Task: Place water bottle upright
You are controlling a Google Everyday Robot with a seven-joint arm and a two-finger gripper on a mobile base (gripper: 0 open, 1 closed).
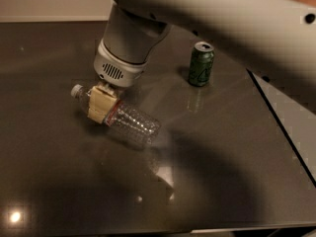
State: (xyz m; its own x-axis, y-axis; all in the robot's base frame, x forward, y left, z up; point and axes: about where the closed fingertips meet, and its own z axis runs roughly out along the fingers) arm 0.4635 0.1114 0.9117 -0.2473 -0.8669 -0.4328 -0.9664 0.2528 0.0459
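The water bottle is clear ribbed plastic with a white cap at its left end and a red band by its neck. It is held tilted above the dark table, cap toward the upper left, base toward the lower right. My gripper comes down from the big white arm and wrist, and its tan fingers are closed around the bottle's neck end, over the label. The label is mostly hidden by the fingers.
A green soda can stands upright behind and to the right of the bottle. The table's right edge runs diagonally, with lighter floor beyond it. The arm spans the top of the view. Lamp glare shows on the tabletop.
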